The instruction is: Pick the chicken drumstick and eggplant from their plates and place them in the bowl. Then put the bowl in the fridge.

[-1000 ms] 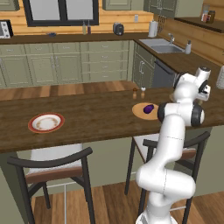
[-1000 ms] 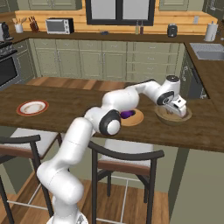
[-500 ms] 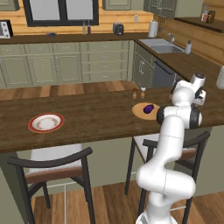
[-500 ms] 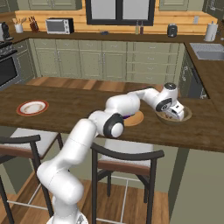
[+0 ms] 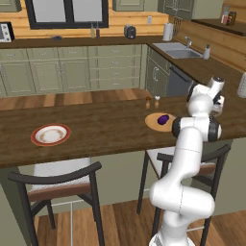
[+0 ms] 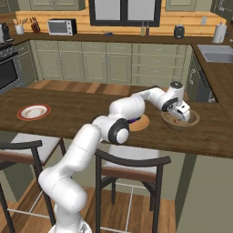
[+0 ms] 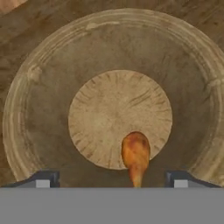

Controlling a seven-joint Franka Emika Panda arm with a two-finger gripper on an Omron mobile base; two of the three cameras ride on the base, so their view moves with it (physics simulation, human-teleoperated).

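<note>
Hand (image 7: 112, 179) directly above the wooden bowl (image 7: 52, 87), looking straight down into it; fingertips (image 7: 43, 178) spread wide apart, open, nothing between them touching either pad. Chicken drumstick (image 7: 135, 154) lies on the bowl's flat bottom, at the near edge of the pale centre disc, bone end toward the camera. Right base view: hand (image 6: 178, 110) just over the bowl (image 6: 193, 120), which sits on the dark worktop (image 6: 68, 113) near its right end. Eggplant (image 5: 163, 118) on the tan wooden plate (image 5: 153, 122), beside the bowl, apart from the hand. White plate with orange-red rim (image 5: 50, 134) well to the left on the worktop, nothing distinguishable on it. Two small shakers (image 5: 152, 101) behind the wooden plate.
</note>
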